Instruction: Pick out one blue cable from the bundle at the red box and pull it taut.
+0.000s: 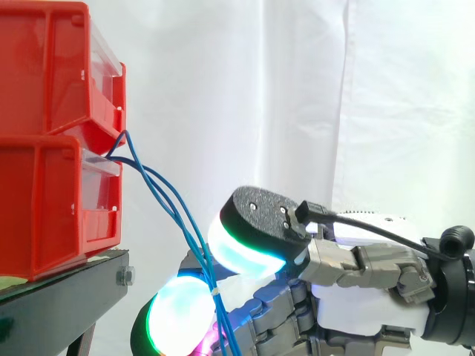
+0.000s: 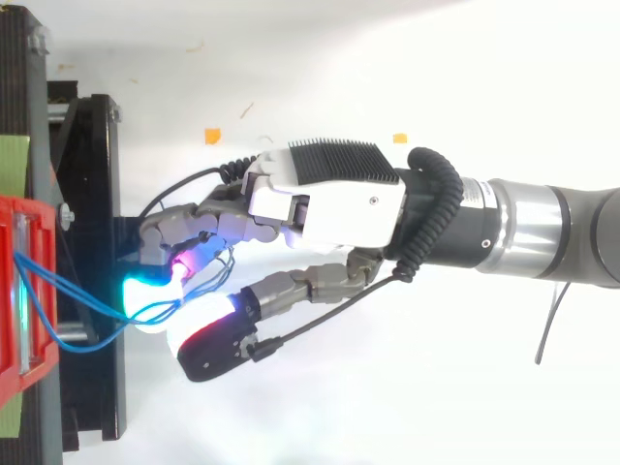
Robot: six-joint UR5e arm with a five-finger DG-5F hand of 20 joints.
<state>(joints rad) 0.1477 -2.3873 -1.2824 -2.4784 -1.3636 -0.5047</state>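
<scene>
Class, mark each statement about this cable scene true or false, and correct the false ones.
1. The blue cables leave the red bins where the upper bin meets the lower one. True.
2. The cables run straight and taut. False: they sag in curves down towards the hand.
3. The bins rest on a black stand. True.
4. In the side view the hand reaches in from the left. False: it comes from the right.

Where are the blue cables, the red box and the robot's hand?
blue cables (image 1: 172, 199): side view, mid-run.
red box (image 1: 44, 200): side view, lower box's side wall.
hand (image 2: 329, 208): top view, its white back.
</scene>
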